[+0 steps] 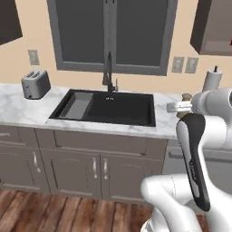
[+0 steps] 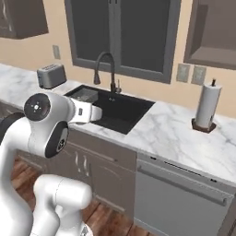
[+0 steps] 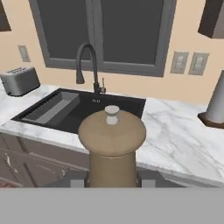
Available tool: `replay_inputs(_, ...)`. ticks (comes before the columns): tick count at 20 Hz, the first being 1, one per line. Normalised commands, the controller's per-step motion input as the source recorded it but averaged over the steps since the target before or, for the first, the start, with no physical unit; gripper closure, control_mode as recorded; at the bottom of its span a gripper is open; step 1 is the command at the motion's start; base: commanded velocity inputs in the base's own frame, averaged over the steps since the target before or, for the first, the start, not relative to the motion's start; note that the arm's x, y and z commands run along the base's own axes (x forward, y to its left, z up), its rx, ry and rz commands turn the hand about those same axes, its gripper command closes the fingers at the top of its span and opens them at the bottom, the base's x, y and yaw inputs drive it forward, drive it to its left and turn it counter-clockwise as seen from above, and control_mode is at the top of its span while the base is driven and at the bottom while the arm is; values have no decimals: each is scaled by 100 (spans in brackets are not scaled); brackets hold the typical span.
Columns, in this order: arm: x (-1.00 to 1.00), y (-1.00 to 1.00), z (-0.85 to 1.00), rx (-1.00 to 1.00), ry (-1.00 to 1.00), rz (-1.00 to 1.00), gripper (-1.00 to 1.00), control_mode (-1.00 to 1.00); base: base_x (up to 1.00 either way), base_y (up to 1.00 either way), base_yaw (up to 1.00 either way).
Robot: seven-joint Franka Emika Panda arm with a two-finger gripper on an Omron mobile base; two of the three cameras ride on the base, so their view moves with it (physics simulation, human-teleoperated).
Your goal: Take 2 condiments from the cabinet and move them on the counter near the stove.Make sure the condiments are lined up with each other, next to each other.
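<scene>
My gripper [image 3: 112, 179] is shut on a tan wooden-looking shaker [image 3: 112, 144] with a small pale knob on top. Its body stands upright between the two fingers, above the marble edge in front of the sink. From the left base, the gripper [image 1: 180, 108] is at the arm's end with the shaker's top [image 1: 186, 96] poking out above it. The dark cabinet [image 1: 210, 27] hangs at the upper right, and a bit of red shows in its niche at the frame's edge [image 1: 229, 43]. The stove and the counter beside it are out of view.
A black sink [image 1: 113, 108] with a tall dark faucet [image 1: 108, 72] is set in a marble top [image 2: 175, 133] under the window. A toaster [image 1: 36, 84] stands at the left, a paper-towel roll [image 2: 206, 106] at the right. Grey drawers and a dishwasher front [image 2: 179, 198] are below.
</scene>
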Motion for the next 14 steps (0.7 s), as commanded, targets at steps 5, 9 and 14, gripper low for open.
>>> replay_inputs(5, 0, 0, 0, 0, 0, 0, 100, 100, -16, 13, 60)
replay_inputs(9, 0, 0, 0, 0, 0, 0, 100, 100, -35, 23, 65)
replay_inputs(14, 0, 0, 0, 0, 0, 0, 100, 100, -11, 26, 66)
